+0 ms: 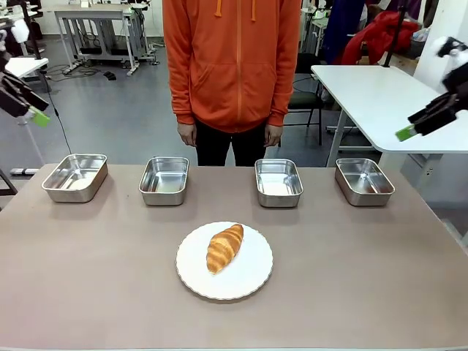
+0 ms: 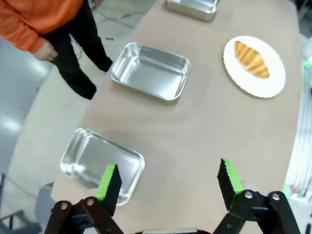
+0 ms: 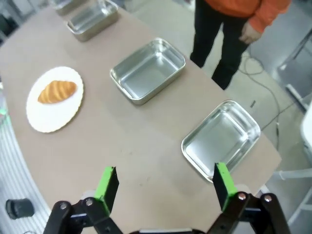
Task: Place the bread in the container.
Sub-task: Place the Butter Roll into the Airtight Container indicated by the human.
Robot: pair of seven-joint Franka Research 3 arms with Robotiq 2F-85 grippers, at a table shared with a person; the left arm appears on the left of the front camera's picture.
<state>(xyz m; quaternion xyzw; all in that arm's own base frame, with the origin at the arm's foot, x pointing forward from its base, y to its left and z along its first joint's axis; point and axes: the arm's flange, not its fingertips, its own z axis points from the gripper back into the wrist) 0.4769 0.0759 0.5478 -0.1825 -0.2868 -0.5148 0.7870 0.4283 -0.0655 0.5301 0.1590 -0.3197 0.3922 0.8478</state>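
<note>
The bread [image 1: 224, 247], a golden-brown croissant, lies on a round white plate [image 1: 248, 276] at the near middle of the table. Several identical shallow steel trays stand in a row behind it, all bare inside; which one is the container I cannot tell: far left [image 1: 74, 177], left of middle [image 1: 164, 180], right of middle [image 1: 278, 183], far right [image 1: 364, 181]. My left gripper [image 1: 36, 113] hangs high off the table's left end, open, with the nearest tray [image 2: 102, 163] below it. High beyond the right end, my right gripper [image 1: 409, 130] is open above a tray [image 3: 222, 139]. Both hold nothing.
A person in an orange hoodie [image 1: 232, 66] stands at the far edge behind the two middle trays, hands at the sides. A white table [image 1: 380, 102] stands at the back right. Bare tabletop surrounds the plate [image 2: 263, 85].
</note>
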